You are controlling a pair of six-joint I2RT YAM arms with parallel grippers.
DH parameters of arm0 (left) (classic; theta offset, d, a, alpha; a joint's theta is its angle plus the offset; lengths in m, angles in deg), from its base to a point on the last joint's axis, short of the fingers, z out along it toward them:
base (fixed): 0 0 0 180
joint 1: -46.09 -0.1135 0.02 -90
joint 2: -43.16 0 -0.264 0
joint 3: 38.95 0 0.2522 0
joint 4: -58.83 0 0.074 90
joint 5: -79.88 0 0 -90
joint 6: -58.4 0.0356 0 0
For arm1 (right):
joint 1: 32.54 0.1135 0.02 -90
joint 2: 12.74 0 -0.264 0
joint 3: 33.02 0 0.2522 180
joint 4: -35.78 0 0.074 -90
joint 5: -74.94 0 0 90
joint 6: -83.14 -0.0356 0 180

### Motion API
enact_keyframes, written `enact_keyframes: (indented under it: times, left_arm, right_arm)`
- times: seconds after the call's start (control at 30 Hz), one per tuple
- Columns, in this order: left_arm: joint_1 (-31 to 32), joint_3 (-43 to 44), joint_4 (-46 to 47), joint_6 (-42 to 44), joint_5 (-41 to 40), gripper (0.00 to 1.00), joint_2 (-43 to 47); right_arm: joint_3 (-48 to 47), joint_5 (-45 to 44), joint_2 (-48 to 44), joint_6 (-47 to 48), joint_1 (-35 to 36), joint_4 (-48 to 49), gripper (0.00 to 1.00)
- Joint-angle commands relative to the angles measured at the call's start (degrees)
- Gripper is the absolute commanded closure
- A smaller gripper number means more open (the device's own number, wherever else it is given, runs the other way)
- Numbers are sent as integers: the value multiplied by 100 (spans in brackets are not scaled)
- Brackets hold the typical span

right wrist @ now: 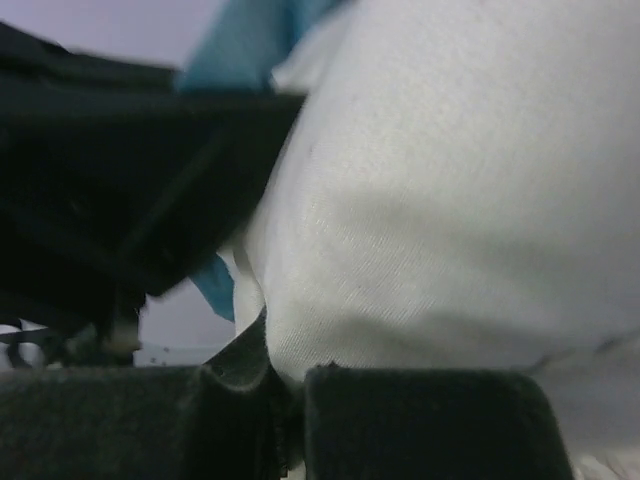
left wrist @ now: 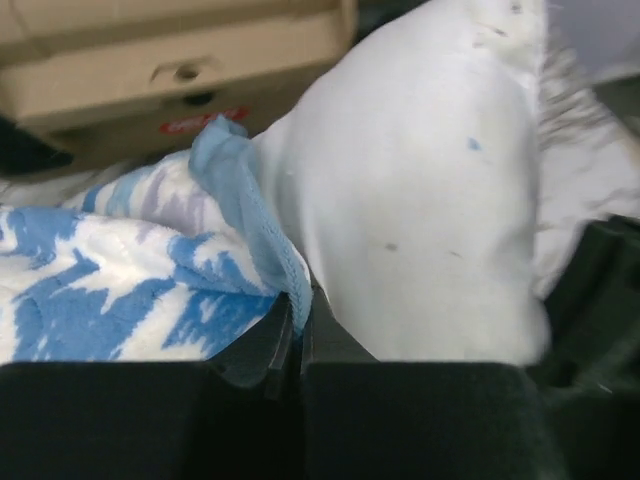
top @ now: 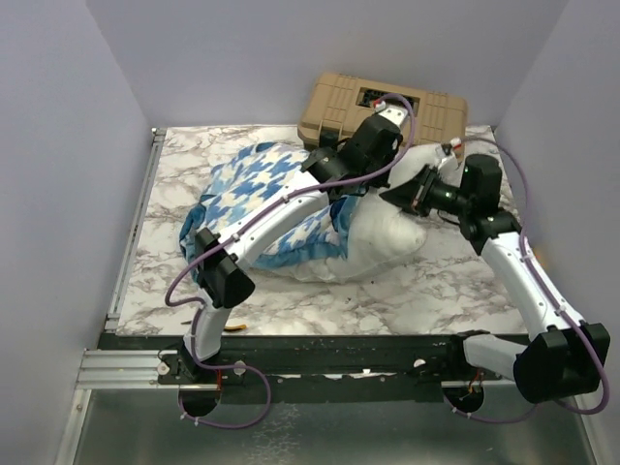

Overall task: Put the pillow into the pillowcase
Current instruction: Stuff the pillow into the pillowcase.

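Robotics lab bench: plain grey enclosure walls, marble-print tabletop, aluminium mounting rail.

Tan hard case, latched, lying flat at the far edge of the table, a black recess in its lid; a red label shows on its front. Marble-patterned tabletop. Small orange object near the front edge. Grooved metal rail at front left.

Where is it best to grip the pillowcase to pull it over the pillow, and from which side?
Grip the blue frilled edge at the mouth of the pillowcase, coming from the pillowcase side: there it stands up as a thin fold that jaws can pinch.
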Motion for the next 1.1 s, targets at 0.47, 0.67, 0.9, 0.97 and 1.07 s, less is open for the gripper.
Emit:
enact_keyframes:
  times: [0.47, 0.67, 0.9, 0.97, 1.07]
  left_arm:
    - [761, 291, 6994, -4192, 2675, 100, 475]
    - [773, -1215, 6994, -3907, 2382, 100, 1228]
    - [756, -4263, 6945, -3619, 1217, 100, 2942]
    - [746, -4571, 6927, -3622, 1079, 100, 3171]
    - [741, -4539, 6918, -3597, 1221, 100, 3144]
  right_arm:
    - [-5640, 127, 438, 370, 47, 45, 100]
    - [-5933, 256, 535, 417, 43, 322, 100]
    - [-4949, 801, 667, -2, 108, 946, 100]
    - [-4854, 807, 677, 9, 172, 1086, 100]
    - [-4801, 887, 775, -39, 287, 1161, 100]
